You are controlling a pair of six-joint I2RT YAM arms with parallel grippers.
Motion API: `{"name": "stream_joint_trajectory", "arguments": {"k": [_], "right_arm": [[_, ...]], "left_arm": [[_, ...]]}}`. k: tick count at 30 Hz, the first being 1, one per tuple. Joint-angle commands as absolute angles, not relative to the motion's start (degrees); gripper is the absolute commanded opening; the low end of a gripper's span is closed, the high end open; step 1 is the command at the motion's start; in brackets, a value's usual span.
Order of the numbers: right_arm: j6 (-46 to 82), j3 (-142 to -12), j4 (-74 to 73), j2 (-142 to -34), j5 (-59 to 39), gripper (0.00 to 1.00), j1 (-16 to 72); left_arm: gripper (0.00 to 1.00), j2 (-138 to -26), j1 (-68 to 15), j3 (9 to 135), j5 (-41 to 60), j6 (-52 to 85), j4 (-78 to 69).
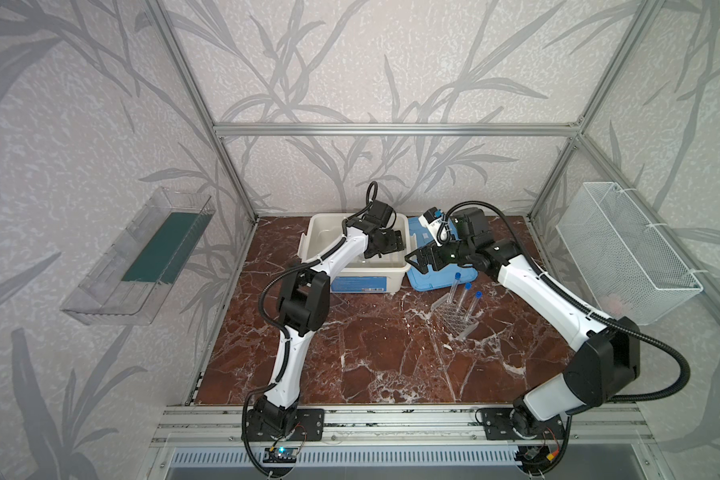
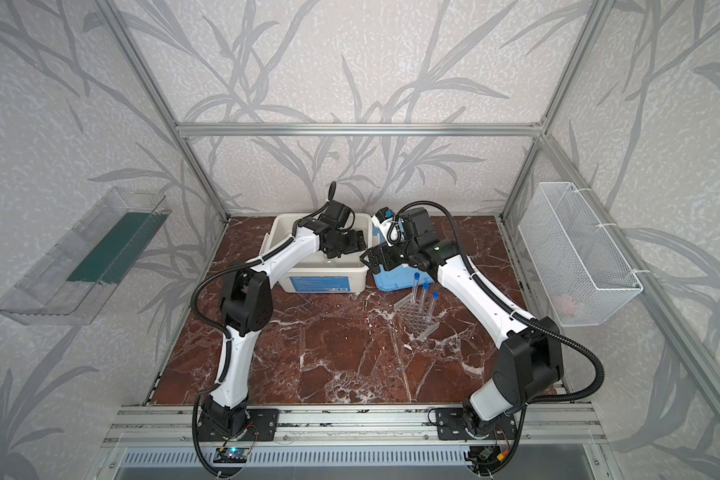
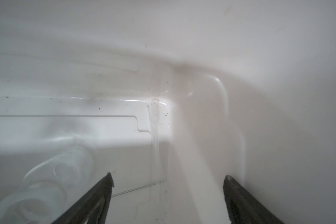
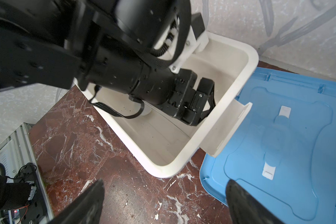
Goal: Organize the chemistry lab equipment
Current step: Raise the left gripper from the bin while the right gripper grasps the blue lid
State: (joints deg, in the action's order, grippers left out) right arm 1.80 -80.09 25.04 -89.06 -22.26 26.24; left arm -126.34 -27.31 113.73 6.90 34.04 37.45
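Three clear tubes with blue caps [image 1: 466, 297] [image 2: 424, 297] stand in the clear perforated rack [image 1: 454, 323] [image 2: 415, 321] on the marble table in both top views. My left gripper [image 3: 169, 176] [image 1: 389, 244] [image 2: 352, 242] is down inside the white tub [image 1: 321, 220] [image 4: 163, 170], open, with nothing between its fingers. On the tub floor under it lie thin clear rods [image 3: 155, 120], one with a bulb end. A blurred clear jar [image 3: 66, 170] sits beside them. My right gripper [image 4: 165, 182] [image 1: 411, 257] [image 2: 366, 257] hangs open high up by the tub's right rim and the left edge of the blue lid [image 4: 279, 135].
The blue lid [image 1: 433, 282] [image 2: 391, 283] lies flat right of the tub, close behind the rack. A white wire basket [image 1: 624, 253] hangs on the right wall and a clear shelf [image 1: 138, 257] on the left wall. The two wrists are close together over the tub's right edge.
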Motion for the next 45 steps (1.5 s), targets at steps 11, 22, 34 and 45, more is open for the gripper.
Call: {"name": "stream_joint_trajectory", "arguments": {"k": [11,22,34,45], "right_arm": [[7.1,-83.25,27.53,-84.11,-19.98,0.99,19.63],[5.57,-85.16,32.33,-88.09,-13.18,0.99,10.55],[3.89,-86.93,33.17,-103.09,-7.38,0.84,5.71],[-0.32,-98.83,40.49,-119.79,-2.94,0.56,3.5]], "left_arm": [[0.99,-105.29,-27.34,99.74,10.16,32.65,29.87],[0.99,-90.0,-28.78,86.63,23.04,42.35,20.83],[0.99,-82.56,-32.86,71.94,21.77,48.51,10.68],[0.99,-82.13,-41.65,68.48,19.19,51.43,5.29]]}}
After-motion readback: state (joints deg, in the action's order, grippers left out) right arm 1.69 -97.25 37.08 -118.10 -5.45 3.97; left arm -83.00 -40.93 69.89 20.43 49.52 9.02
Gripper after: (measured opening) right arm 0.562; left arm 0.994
